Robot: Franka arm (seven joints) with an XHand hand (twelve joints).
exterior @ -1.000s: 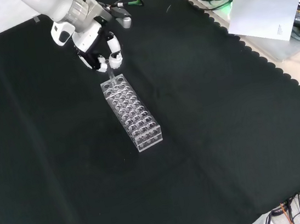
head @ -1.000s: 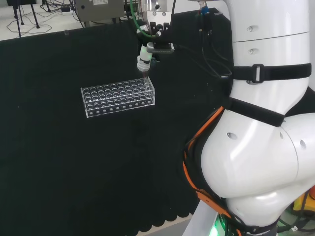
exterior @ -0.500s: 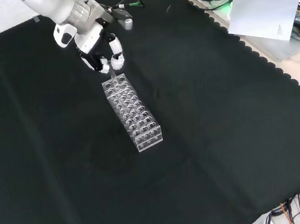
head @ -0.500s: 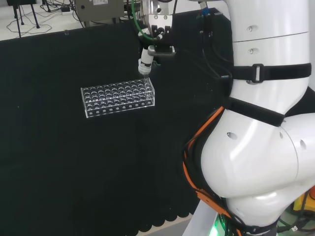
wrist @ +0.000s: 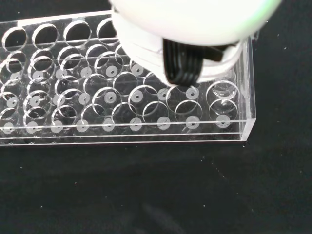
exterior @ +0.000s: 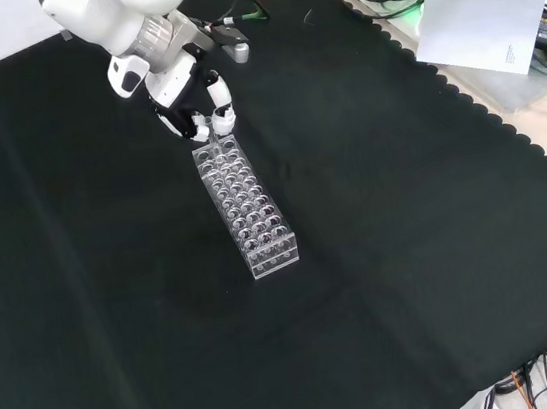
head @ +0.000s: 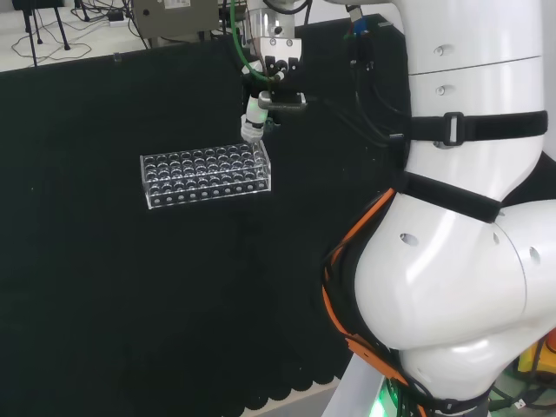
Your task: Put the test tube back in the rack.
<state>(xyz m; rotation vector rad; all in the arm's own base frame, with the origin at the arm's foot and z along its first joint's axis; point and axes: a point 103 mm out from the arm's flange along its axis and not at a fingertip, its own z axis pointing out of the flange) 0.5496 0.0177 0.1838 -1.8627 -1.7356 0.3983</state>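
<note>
Fingers [exterior: 213, 110] curl together just above the clear rack's [exterior: 249, 201] far end.

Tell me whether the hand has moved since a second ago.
Yes. In the front view the hand has come down toward the rack's far end, and the rack has shifted slightly.

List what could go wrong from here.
1. The hand sits right over the end of the rack; the light rack could shift or tip if pushed.
2. The clear tube is hard to make out, so whether it sits in a hole cannot be told; letting go early might drop it.
</note>
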